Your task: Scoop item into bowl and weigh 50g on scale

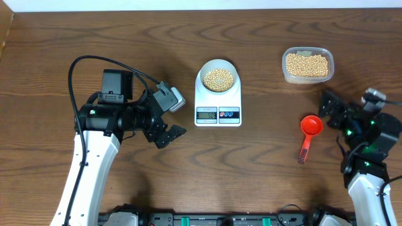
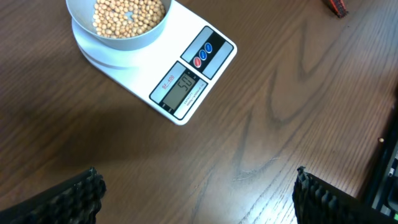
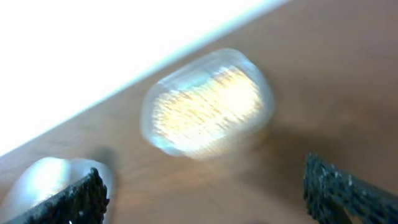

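The pale bowl [image 1: 218, 76] stands on the white scale [image 1: 217, 107] and holds tan beans [image 1: 218, 79]. In the left wrist view the bowl [image 2: 118, 38] with beans [image 2: 127, 15] sits on the scale [image 2: 186, 68], whose display reads 50. My left gripper [image 1: 168, 130] is open and empty, left of the scale; its fingers [image 2: 196, 193] hover over bare wood. My right gripper [image 1: 331, 108] is open and empty at the right, beside a red scoop [image 1: 309, 130] lying on the table. The right wrist view is blurred; its fingers [image 3: 205, 190] are wide apart.
A clear plastic tub [image 1: 307, 64] of beans stands at the back right; it shows blurred in the right wrist view [image 3: 208, 102]. The table's far edge runs along the top. A black cable loops above the left arm [image 1: 100, 113].
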